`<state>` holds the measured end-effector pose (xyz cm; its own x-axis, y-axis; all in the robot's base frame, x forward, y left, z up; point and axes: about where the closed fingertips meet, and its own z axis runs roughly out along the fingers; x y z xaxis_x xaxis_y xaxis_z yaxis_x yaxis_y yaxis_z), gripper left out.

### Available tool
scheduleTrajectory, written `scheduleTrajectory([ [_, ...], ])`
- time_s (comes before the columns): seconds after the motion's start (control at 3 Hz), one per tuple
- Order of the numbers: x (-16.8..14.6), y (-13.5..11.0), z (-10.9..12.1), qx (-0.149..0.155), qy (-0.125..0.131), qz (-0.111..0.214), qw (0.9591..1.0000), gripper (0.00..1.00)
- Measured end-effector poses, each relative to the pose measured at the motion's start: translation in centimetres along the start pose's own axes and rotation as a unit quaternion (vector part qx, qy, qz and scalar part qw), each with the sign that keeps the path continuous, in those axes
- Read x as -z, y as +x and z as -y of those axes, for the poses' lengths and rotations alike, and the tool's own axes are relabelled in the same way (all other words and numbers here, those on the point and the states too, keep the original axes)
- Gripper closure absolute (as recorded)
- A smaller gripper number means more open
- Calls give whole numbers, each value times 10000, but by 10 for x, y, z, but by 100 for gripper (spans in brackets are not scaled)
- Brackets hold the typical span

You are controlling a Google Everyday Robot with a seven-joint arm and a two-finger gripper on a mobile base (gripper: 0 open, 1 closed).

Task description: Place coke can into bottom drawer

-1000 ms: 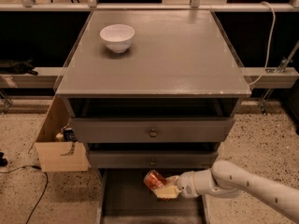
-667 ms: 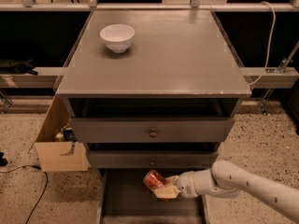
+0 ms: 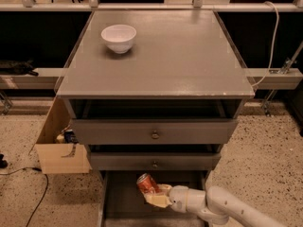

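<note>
The coke can [image 3: 147, 183] is red with a silvery end and is tilted. It is held over the open bottom drawer [image 3: 124, 203], just under the front of the middle drawer. My gripper [image 3: 158, 196], with cream fingers, comes in from the lower right on a white arm. It is shut on the can's lower end. The drawer is a shallow grey tray pulled out at the bottom of the view, and I see nothing else inside it. I cannot tell whether the can touches the drawer floor.
The two upper grey drawers [image 3: 155, 132] are pushed in and show round knobs. A white bowl [image 3: 118, 37] stands on the grey cabinet top [image 3: 189, 56]. An open cardboard box [image 3: 59, 148] stands on the speckled floor at the left, with a black cable beside it.
The gripper with the can has shifted slightly to the left over the bottom drawer. Nothing else has moved.
</note>
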<state>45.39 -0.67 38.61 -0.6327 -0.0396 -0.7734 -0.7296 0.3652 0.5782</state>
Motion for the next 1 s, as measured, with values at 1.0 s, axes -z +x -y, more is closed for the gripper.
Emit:
scheduleTrajectory([
  [1.0, -61, 35, 25, 56, -10, 295, 9995, 100],
])
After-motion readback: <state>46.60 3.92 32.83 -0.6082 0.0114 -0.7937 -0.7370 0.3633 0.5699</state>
